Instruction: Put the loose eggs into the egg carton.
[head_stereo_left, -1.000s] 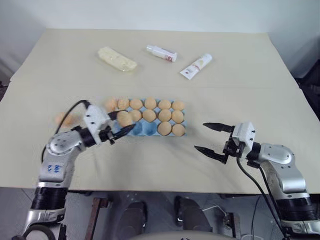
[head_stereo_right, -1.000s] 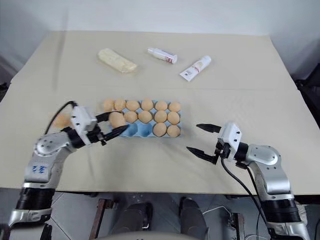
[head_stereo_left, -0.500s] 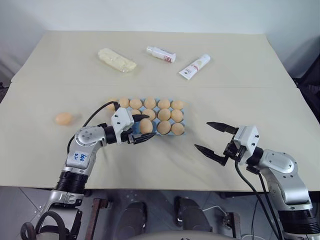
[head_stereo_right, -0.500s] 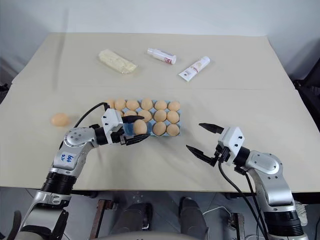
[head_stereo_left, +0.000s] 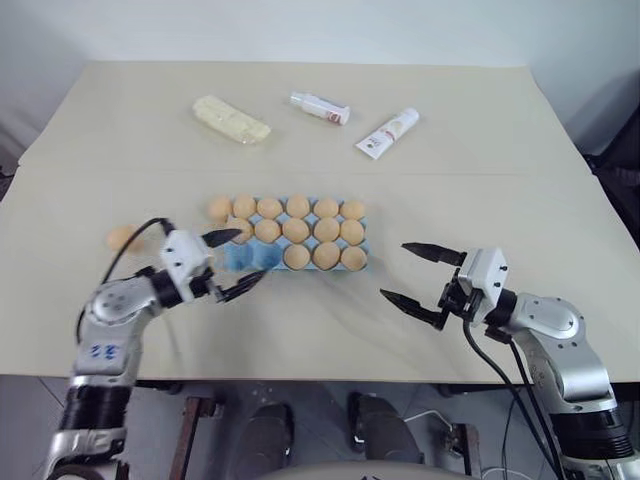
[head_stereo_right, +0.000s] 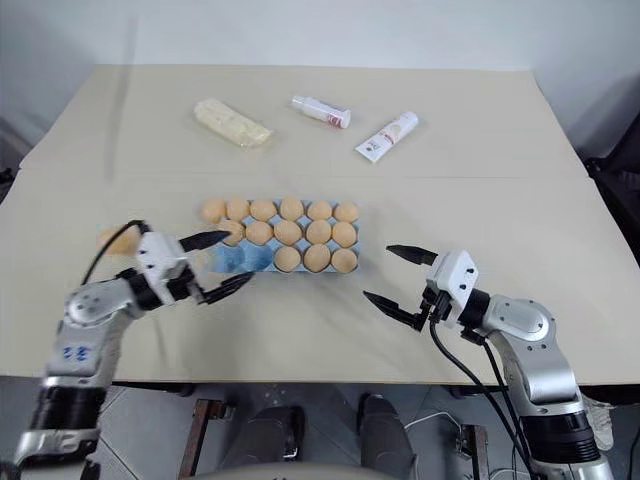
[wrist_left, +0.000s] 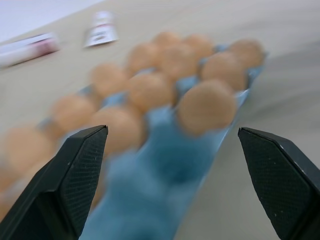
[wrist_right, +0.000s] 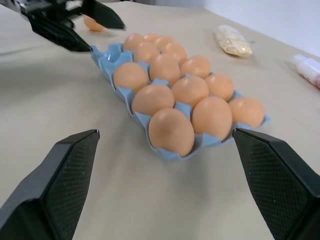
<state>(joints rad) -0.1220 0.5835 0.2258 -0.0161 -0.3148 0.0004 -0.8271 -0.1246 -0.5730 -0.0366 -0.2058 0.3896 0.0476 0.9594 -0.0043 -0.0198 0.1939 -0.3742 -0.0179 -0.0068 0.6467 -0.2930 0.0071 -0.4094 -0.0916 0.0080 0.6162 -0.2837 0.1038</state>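
The carton (head_stereo_left: 290, 240) at frame centre holds thirteen eggs; we judge two near-left cups still empty. One loose egg (head_stereo_left: 121, 237) lies at left. Our left hand (head_stereo_left: 232, 263) and right hand (head_stereo_left: 418, 272) stand wide open, empty.

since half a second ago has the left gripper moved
Yes. The left gripper has pulled back from over the light blue moulded egg carton to its left end, toward the loose tan-orange egg.
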